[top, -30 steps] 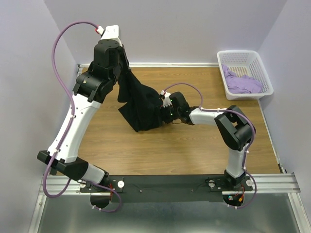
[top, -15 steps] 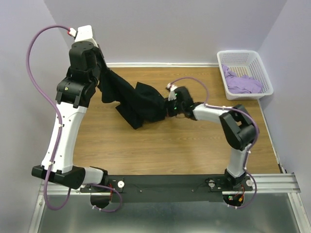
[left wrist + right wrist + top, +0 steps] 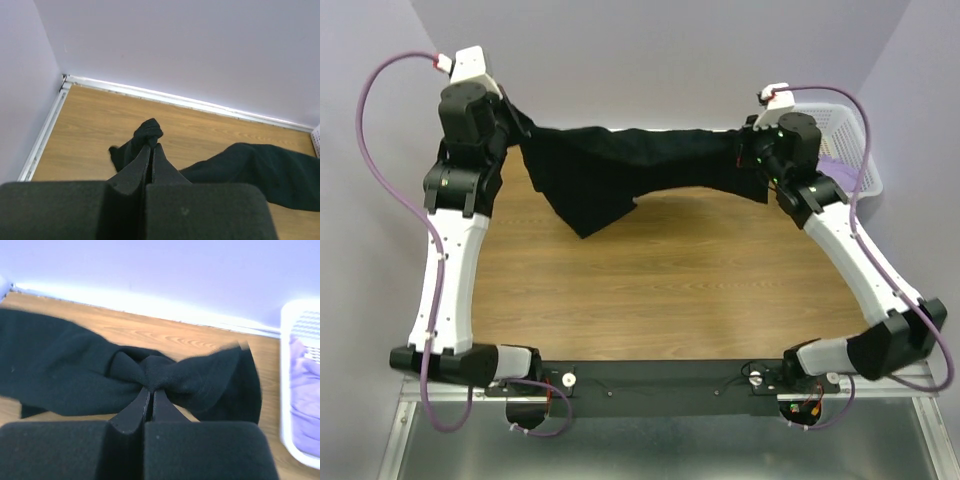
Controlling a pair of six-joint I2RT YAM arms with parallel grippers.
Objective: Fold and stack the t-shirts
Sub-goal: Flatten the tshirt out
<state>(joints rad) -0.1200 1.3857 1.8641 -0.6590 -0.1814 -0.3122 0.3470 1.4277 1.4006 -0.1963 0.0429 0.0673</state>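
Observation:
The black t-shirt (image 3: 630, 165) hangs stretched in the air across the back of the table, its lower part drooping to a point toward the wood. My left gripper (image 3: 516, 126) is raised at the back left, shut on one bunched end of it (image 3: 148, 133). At the back right my right gripper (image 3: 748, 156) is shut on the other end, cloth puckered at its tips (image 3: 151, 389). The lavender t-shirt (image 3: 306, 390) lies crumpled in the white basket (image 3: 286, 340), beside the right gripper.
The white lattice basket (image 3: 832, 108) stands in the back right corner, partly hidden behind the right arm. Lilac walls close the table at the back and both sides. The wooden tabletop (image 3: 660, 290) lies bare below the hanging shirt.
The right gripper shut on the black t-shirt and swung up to the back right. The left arm moved further left. The shirt went from hanging from the left gripper to a stretched span.

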